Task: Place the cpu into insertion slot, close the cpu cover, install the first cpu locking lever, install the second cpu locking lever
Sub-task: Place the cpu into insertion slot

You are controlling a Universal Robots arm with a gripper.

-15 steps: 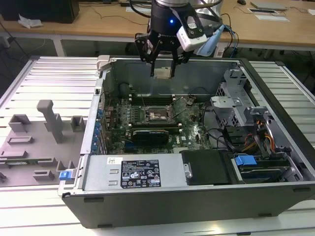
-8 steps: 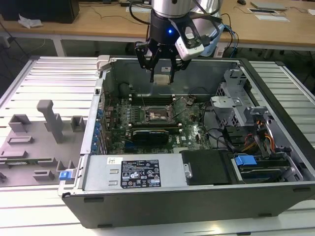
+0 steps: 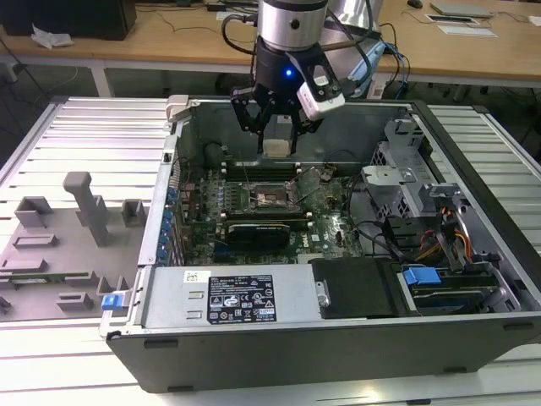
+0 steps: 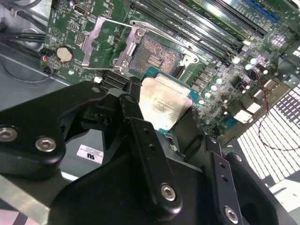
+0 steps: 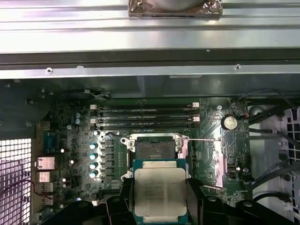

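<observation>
Claw: black two-finger gripper [image 3: 276, 142], clamped on the cpu's edges.
Cpu: small flat square silvery-grey cpu [image 5: 160, 192], held in the air above the green motherboard [image 3: 331, 227], near the socket.
Socket: square black insertion slot [image 5: 153, 150], bare, pin field exposed.
Cover: thin silvery metal-frame cpu cover [image 4: 90, 47], swung open beside the slot.
Housing: open grey computer case [image 3: 254, 342].

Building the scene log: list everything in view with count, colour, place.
small square silvery-grey cpu: one, held above the socket
square black insertion slot: one, silvery rim, empty, mid-motherboard
thin silvery metal cpu cover: one, swung open beside the slot
long black memory slots: several, alongside the slot
black graphics card: one, on the slot's other side
dark grey computer case: one, open
grey fixture blocks: several, exterior view's left
black gripper: one, jaws shut on the cpu
</observation>
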